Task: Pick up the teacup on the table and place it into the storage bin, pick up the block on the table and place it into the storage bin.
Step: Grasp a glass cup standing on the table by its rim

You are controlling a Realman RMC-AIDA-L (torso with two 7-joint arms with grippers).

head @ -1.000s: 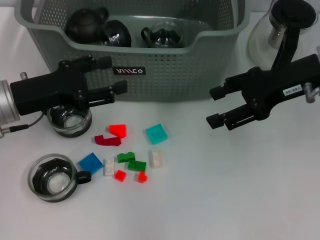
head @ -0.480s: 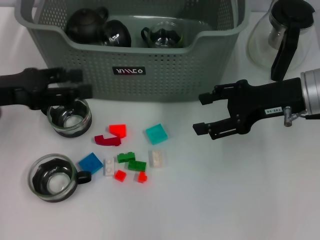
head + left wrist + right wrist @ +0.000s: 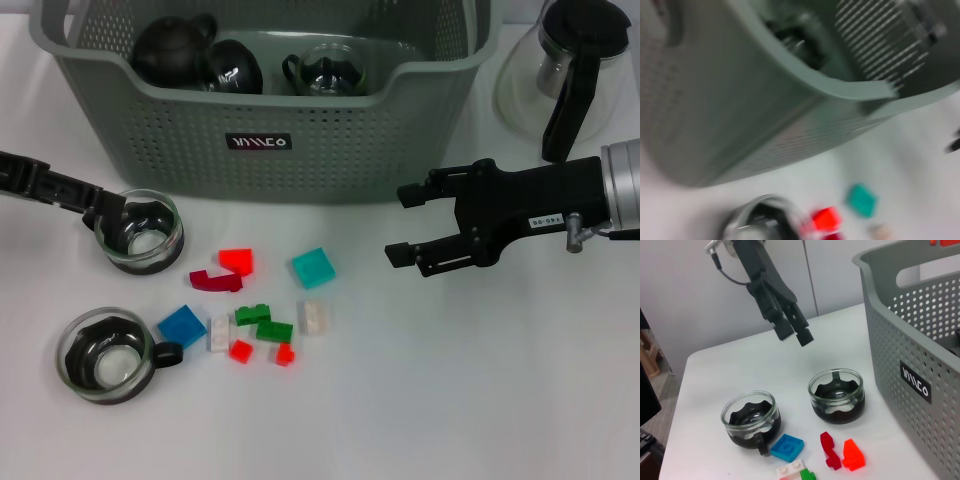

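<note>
Two glass teacups with dark liners stand at the left, one [image 3: 140, 232] [image 3: 836, 396] close to the storage bin [image 3: 300, 150] and one [image 3: 105, 355] [image 3: 751, 417] nearer the front. Loose blocks lie between them and the table's middle: red [image 3: 236, 261], dark red [image 3: 214, 281], teal [image 3: 313, 267], blue [image 3: 181, 325] and green [image 3: 262, 322]. My left gripper [image 3: 112, 212] [image 3: 794, 335] hovers over the far-left rim of the nearer-bin teacup, fingers wide apart and holding nothing. My right gripper [image 3: 402, 225] stands open right of the blocks.
Inside the bin sit a black teapot [image 3: 170, 45], a dark cup [image 3: 235, 65] and a glass cup [image 3: 325, 70]. A glass pot with a black handle [image 3: 570, 60] stands at the back right. The bin's front wall [image 3: 910, 365] rises just behind the teacups.
My left arm pulled back to the left and turned, so its gripper now shows edge-on over the teacup's rim. My right gripper shifted left one second ago and has held still since.
</note>
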